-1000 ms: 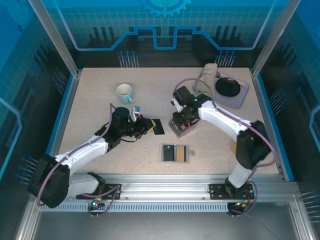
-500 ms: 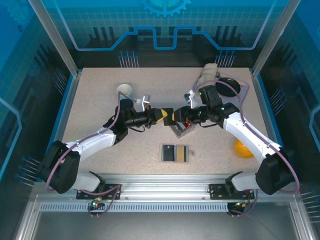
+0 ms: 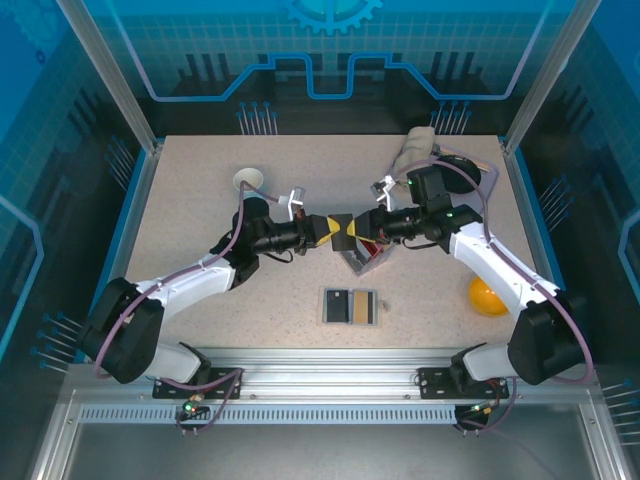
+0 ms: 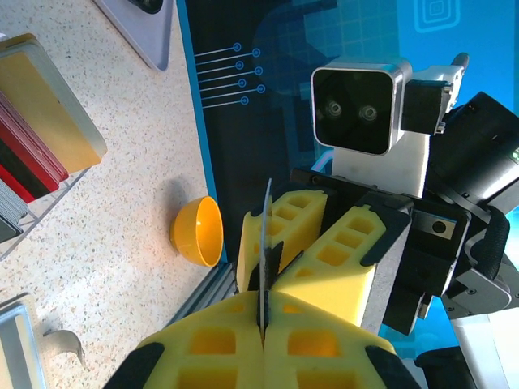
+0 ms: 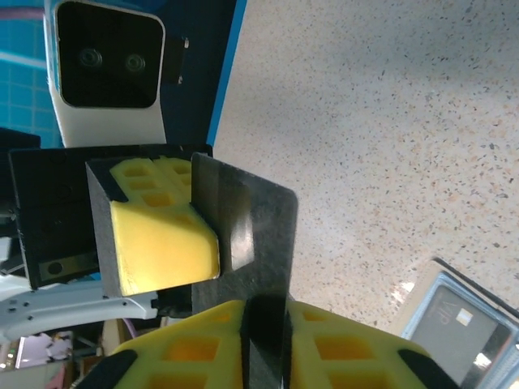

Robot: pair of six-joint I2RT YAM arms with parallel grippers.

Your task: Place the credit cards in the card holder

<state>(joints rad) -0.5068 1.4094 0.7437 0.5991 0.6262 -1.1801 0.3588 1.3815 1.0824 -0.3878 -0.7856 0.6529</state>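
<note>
where left end effector [image 4: 263, 316] meets right end effector [image 5: 266, 320], left pinches a credit card [image 5: 246, 212] and right is closing on it.

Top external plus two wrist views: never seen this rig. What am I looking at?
It is a left arm and a right arm, bolted at the near edge of a table, each ending in a two-finger claw. The top external view looks down from above and behind them; each wrist view rides on an arm and looks along its own fingers. On the table: an open card holder, credit cards in a small rack, a yellow bowl, a light-blue mug, a grey tray with a black dish, a beige cloth. In mid-air the left claw is shut on a dark card. The right claw meets it, its fingers on either side of that card; whether it grips yet is unclear.
</note>
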